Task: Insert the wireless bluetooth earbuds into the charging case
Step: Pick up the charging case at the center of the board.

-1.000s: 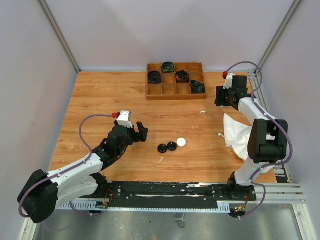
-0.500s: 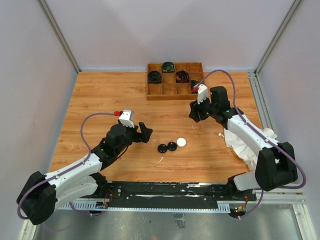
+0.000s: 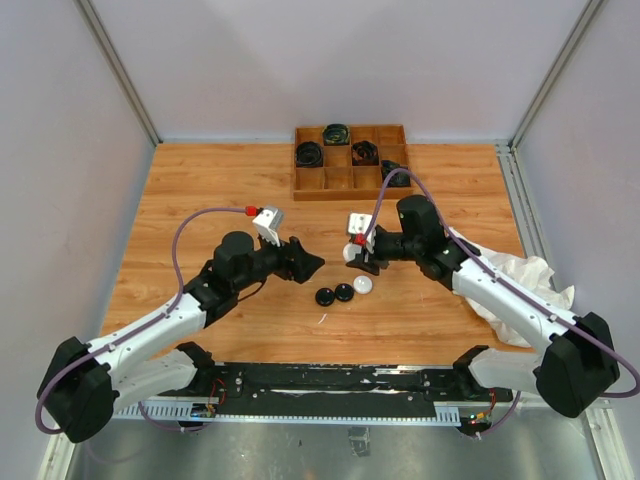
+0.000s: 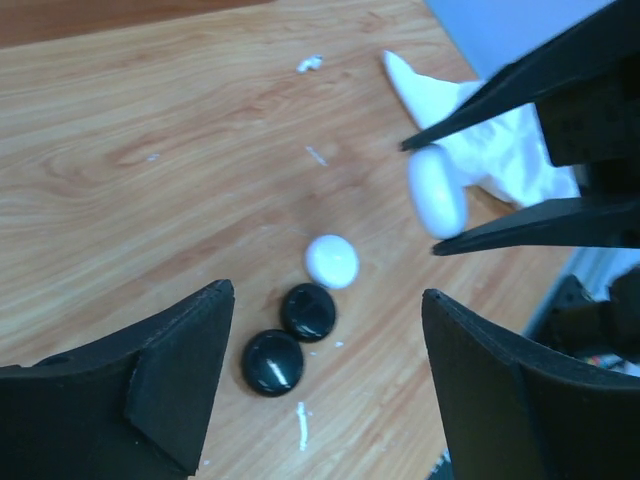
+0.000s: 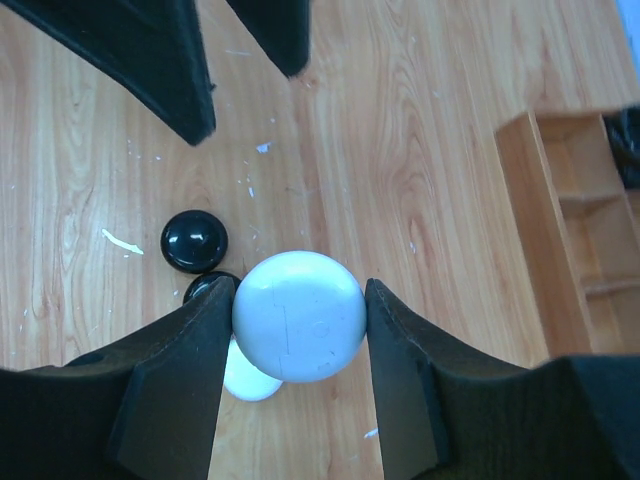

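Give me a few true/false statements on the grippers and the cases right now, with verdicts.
1. The right gripper holds a white round case in its jaws. True.
2. The left gripper has its jaws shut on a black case. False: its jaws are open and empty.
3. Two black cases and one white case lie on the table. True.
4. The wooden tray sits at the near edge by the arm bases. False: it is at the far edge.
5. The white cloth lies on the left arm's side. False: it is on the right arm's side.

Overhead, close wrists; shared black cases (image 3: 325,297)
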Tool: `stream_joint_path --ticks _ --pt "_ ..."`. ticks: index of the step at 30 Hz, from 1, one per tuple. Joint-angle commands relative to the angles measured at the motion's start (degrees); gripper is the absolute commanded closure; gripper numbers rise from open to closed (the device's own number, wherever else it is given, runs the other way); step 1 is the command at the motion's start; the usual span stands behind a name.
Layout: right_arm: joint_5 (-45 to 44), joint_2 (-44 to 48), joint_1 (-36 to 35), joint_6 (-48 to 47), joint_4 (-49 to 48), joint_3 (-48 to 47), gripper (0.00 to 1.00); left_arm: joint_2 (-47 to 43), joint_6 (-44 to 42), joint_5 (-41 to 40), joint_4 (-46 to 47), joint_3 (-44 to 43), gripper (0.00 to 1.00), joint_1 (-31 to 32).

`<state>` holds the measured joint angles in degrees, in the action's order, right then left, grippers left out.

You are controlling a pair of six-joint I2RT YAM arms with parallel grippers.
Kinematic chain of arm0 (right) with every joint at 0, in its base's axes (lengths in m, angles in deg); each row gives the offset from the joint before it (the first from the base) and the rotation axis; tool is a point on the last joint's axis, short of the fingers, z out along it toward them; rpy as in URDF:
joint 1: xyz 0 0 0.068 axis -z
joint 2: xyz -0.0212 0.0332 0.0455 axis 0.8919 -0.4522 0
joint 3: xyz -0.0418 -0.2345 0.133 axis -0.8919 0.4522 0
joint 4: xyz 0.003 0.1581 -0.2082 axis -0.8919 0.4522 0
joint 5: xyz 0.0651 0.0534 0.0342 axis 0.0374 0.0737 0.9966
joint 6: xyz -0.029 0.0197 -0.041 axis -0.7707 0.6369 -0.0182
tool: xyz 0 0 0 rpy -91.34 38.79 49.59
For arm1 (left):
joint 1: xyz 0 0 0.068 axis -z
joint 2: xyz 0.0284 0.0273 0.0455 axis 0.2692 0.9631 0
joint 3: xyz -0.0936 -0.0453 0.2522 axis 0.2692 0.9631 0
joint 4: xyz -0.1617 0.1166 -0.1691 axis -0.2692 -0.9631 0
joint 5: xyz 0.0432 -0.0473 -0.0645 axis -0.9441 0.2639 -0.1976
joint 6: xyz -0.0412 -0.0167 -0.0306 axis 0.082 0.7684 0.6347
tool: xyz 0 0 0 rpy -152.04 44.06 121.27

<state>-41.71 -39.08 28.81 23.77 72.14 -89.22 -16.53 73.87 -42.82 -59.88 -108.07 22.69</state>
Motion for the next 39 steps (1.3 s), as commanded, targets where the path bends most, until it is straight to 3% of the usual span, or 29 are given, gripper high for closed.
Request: stream_joint_path --ticks 1,13,24,28,33,39 --pt "6.5 1.3 -2.8 -11.4 1.0 -0.1 0.52 0.5 1.2 12.7 -0.9 -3.2 0.21 -0.7" --pt "3.9 -2.1 -10.5 -21.7 7.7 -5.2 0.50 5.3 5.2 23.6 1.6 -4.8 0.41 -0.8" --pt "2.5 -3.6 -13.4 -25.3 9.4 -7.1 0.49 7.2 7.4 25.9 4.2 -4.0 0.61 -0.8" --pt "1.2 -3.5 -14.0 -26.6 9.4 -6.9 0.49 6.9 8.4 26.4 5.3 -3.5 0.73 -0.8" --pt "-0.2 -3.1 -14.0 -27.1 10.1 -6.8 0.39 6.2 8.8 25.5 5.3 -2.9 0.92 -0.9" --pt "-4.2 0.3 -14.0 -25.7 9.7 -5.8 0.29 2.7 8.6 20.4 5.4 -0.8 1.00 -0.9"
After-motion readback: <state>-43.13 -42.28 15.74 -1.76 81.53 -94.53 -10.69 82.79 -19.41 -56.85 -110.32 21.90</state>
